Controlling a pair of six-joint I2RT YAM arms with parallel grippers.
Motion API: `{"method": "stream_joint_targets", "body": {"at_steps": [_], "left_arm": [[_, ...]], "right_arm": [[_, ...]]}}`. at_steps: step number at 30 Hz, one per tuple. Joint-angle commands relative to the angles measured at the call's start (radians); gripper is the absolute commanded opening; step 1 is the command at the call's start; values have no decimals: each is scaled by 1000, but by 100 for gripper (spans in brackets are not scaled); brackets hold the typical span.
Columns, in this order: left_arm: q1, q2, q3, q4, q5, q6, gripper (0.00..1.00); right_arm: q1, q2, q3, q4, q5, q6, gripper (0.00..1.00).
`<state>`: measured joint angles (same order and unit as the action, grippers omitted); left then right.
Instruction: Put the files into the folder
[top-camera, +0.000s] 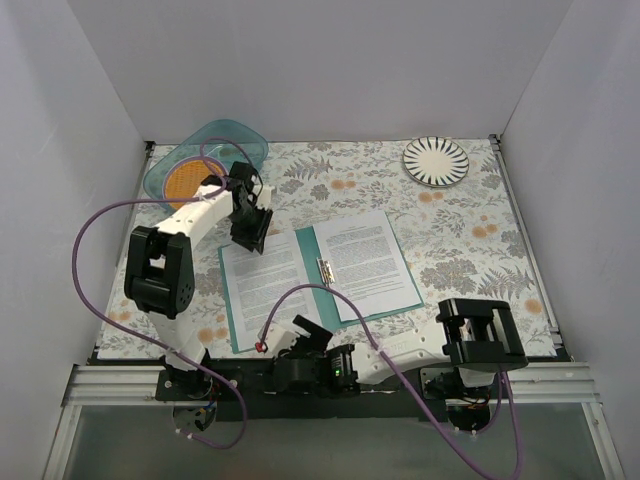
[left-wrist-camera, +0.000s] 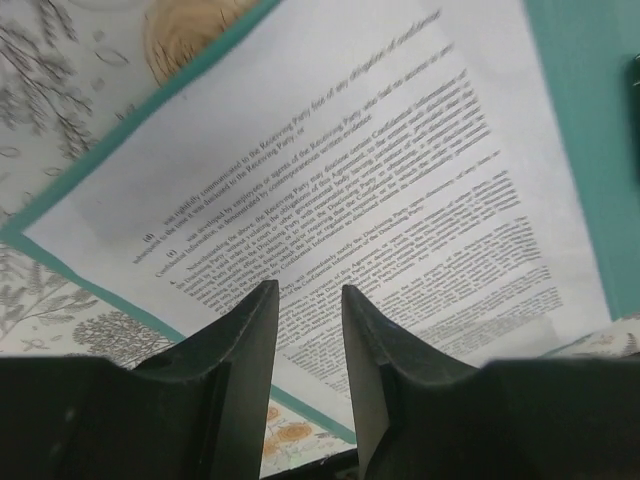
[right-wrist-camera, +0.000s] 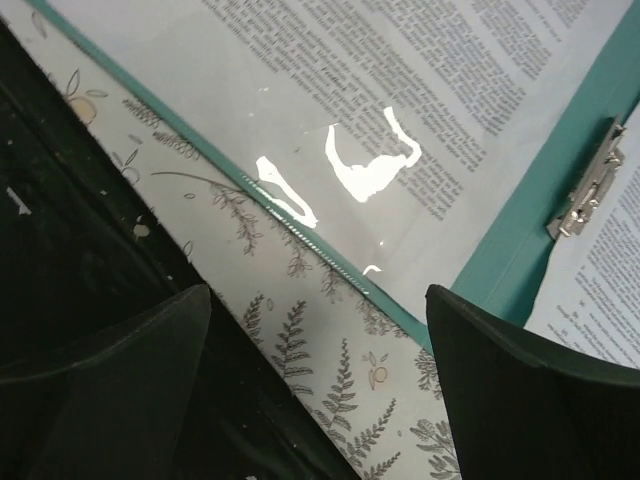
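**Ana:** Across the work surface, what takes up the most room?

**Ben:** That is the table (top-camera: 455, 255) under its pale cloth printed with ferns and orange flowers. At its middle, a thin teal-green folder (top-camera: 310, 255) lies opened flat, with both covers spread.

**Ana:** And the files?

**Ben:** The files (top-camera: 368, 262) are white paper sheets dense with black text, and they rest on the folder. One lies on the right cover, and another lies on the left cover, slightly askew, with teal showing round its edges. In the right wrist view the left sheet carries a bright glare.

**Ana:** What else stands on the cloth?

**Ben:** A translucent teal bowl (top-camera: 228, 133) with something orange inside sits at the far left corner. A round white plate with black radial stripes (top-camera: 436, 161) sits near the far right corner. Both are well apart from the folder.

**Ana:** How do the arms stand?

**Ben:** The left gripper (left-wrist-camera: 308, 290) points down over the far corner of the left sheet. Its dark fingers are only a narrow gap apart, and nothing is between them. The tips do not touch the paper. The right gripper (right-wrist-camera: 318, 295) sits low by the arm bases, just at the folder's near edge. Its fingers are spread wide and hold nothing.

**Ana:** What is the smallest thing?

**Ben:** It is a small metal clip (top-camera: 324, 270) on the spine strip, between the two sheets.
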<state>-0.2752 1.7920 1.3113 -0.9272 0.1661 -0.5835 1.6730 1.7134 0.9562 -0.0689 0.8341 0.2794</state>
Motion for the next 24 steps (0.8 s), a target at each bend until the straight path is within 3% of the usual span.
{"method": "stream_joint_targets", "body": {"at_steps": [1,5,10,17,24], "left_arm": [[-1,56,205,-1,13,-22,31],[-2,137,342,37,3,-59,32],[-7,239,373,103,-46,-91,31],[-38,268,252,163,-129,-65,30],[-79,196,79,180,-151,-22,30]], "right_arm": [[14,34,-1,98,-53,-35,98],[14,74,12,149,-99,-71,98],[17,101,19,178,-119,-85,99],[17,112,15,190,-119,-91,99],[16,126,9,199,-105,-85,98]]}}
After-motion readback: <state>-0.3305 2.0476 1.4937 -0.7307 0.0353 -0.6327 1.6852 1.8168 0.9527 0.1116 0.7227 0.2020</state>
